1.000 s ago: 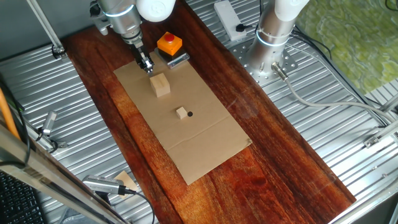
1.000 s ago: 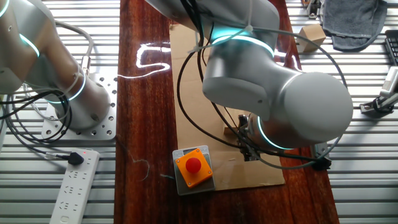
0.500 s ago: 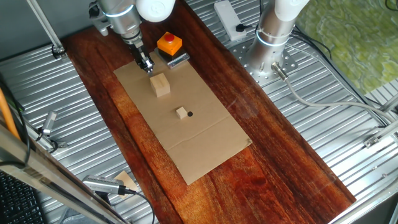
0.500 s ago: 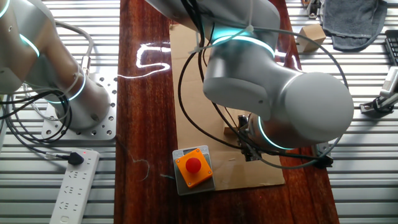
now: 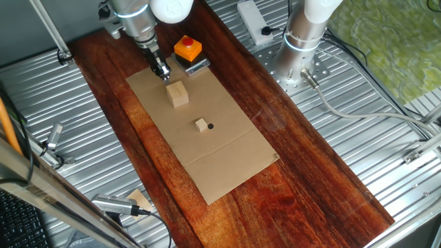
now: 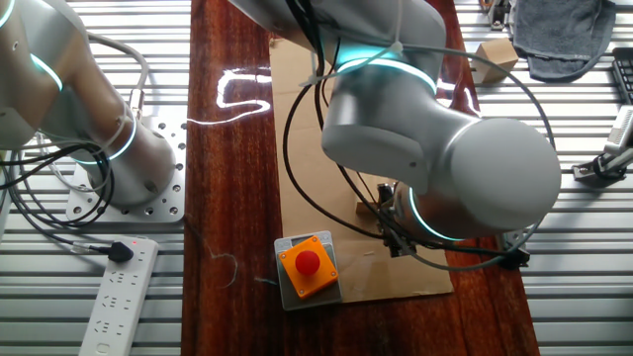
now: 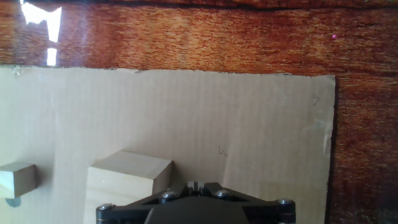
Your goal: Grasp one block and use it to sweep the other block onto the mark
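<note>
Your gripper (image 5: 163,73) hangs just beside the larger block (image 5: 178,94), toward the table's far end; you cannot tell its finger spacing. The small cube (image 5: 201,125) sits mid-cardboard (image 5: 227,162), just beside the black mark (image 5: 210,126).

Large block (image 7: 127,185) and small cube (image 7: 17,180) on cardboard (image 7: 249,118).

The arm (image 6: 435,148) is built of rounded silver-grey housings, ringed at the joints by glowing teal bands. Black cables are looped loosely around its lower body. Toward the wrist (image 5: 136,21) a ribbed metallic collar is seen. The gripper (image 7: 194,208) is dark — a black angular mount studded with silver screws.
</note>
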Action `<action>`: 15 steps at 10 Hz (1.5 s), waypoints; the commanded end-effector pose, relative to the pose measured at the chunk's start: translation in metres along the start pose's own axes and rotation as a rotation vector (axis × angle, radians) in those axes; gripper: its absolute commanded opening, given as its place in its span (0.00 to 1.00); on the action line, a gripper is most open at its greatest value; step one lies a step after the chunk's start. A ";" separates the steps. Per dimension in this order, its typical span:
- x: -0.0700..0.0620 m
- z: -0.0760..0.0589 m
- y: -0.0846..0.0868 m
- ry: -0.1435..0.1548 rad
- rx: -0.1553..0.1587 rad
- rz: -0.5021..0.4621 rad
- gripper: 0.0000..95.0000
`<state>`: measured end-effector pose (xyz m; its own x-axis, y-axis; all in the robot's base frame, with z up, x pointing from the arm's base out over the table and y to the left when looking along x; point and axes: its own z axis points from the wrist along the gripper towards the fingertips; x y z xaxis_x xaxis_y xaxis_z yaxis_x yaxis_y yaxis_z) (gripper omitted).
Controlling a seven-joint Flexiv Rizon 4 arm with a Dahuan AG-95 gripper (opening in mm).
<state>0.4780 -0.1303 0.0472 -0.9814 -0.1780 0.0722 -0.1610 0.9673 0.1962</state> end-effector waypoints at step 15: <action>-0.009 0.016 0.067 -0.008 0.034 0.093 0.00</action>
<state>0.4743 -0.0596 0.0428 -0.9931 -0.0845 0.0809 -0.0711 0.9852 0.1561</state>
